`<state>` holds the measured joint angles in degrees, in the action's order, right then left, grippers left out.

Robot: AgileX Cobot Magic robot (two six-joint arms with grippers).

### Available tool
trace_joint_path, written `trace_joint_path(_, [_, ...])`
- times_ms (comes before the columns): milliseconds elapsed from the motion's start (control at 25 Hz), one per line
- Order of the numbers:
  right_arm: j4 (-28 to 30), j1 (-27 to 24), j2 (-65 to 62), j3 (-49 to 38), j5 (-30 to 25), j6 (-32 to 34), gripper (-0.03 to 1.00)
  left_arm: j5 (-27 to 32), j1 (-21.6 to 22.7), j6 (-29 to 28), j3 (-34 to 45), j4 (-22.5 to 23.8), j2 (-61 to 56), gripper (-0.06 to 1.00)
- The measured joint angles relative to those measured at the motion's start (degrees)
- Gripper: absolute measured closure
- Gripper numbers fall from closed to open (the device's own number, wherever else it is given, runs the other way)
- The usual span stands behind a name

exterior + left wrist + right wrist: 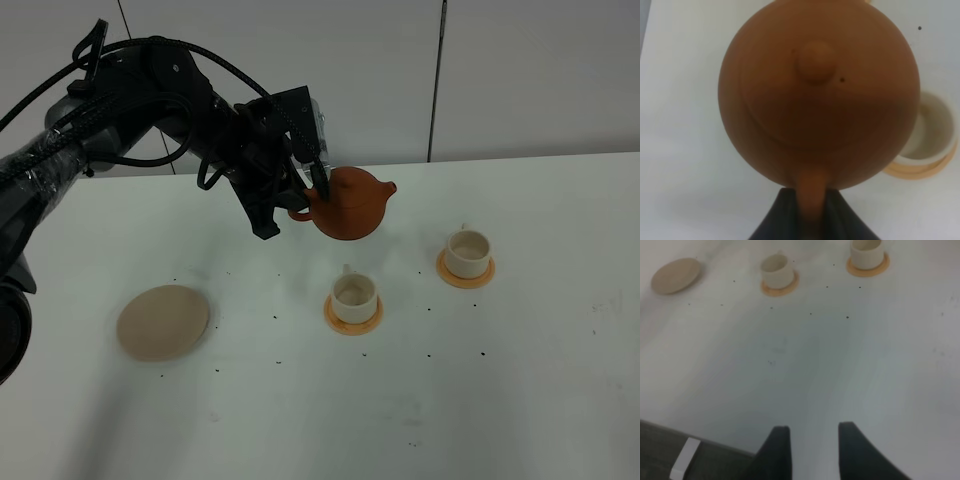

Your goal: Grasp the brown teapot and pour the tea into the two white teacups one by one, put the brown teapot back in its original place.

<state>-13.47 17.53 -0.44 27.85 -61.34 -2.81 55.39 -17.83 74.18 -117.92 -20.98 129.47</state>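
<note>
The brown teapot [352, 205] hangs in the air above the table, spout pointing right. My left gripper [308, 196] is shut on its loop handle. In the left wrist view the teapot [817, 95] fills the frame, its handle clamped between the dark fingers [775, 217]. One white teacup [354, 292] on an orange coaster stands just in front of the pot; this cup [932, 131] shows beside the pot's belly. The other teacup [468, 252] stands further right. The beige saucer [163, 322] lies bare at the left. My right gripper [812, 450] is open over the table's near edge, holding nothing.
Small dark specks dot the white table [300, 420]. In the right wrist view both cups [776, 269] [867, 252] and the saucer [675, 275] lie far from the right gripper, with the table edge [700, 442] just beside its fingers.
</note>
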Motion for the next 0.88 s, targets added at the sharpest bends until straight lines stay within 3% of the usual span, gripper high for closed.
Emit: trace_joint_path(880, [0.0,0.0,0.0,0.0,0.0,0.3,0.74,4.6,0.0,-0.6,-0.1,0.4,0.0,0.77])
